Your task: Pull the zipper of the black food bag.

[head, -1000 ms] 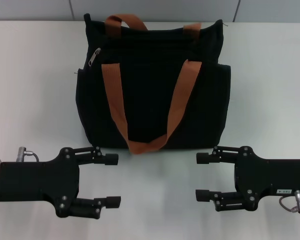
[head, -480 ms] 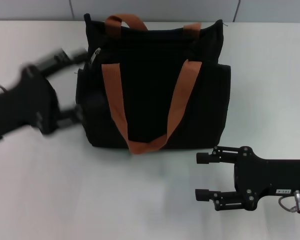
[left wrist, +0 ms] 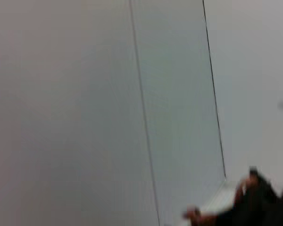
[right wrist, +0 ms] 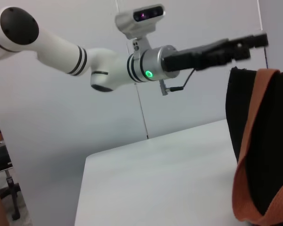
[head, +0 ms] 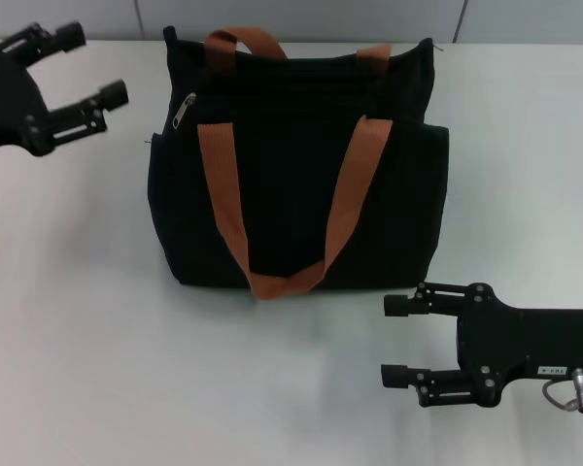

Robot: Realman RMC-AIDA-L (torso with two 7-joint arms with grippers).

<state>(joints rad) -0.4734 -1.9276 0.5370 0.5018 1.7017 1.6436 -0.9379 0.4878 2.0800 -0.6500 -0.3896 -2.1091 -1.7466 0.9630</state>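
Note:
The black food bag (head: 296, 184) stands upright at the table's middle, its orange-brown handles (head: 355, 194) hanging down its front. The silver zipper (head: 184, 110) pull lies at the bag's upper left corner. My left gripper (head: 92, 64) hangs open to the left of that corner, a short gap from the zipper, holding nothing. In the right wrist view the left gripper (right wrist: 251, 46) is raised above the bag (right wrist: 273, 122). My right gripper (head: 394, 340) rests open near the table's front right, in front of the bag. The left wrist view catches only a corner of the bag (left wrist: 262, 205).
The white table (head: 78, 311) spreads around the bag, with a grey panelled wall (head: 301, 17) behind it. The left arm's white links (right wrist: 61, 52) reach across above the table's far left side.
My left arm has swung from the table's front left up to the far left, beside the bag's upper corner. The right arm and the bag have stayed put.

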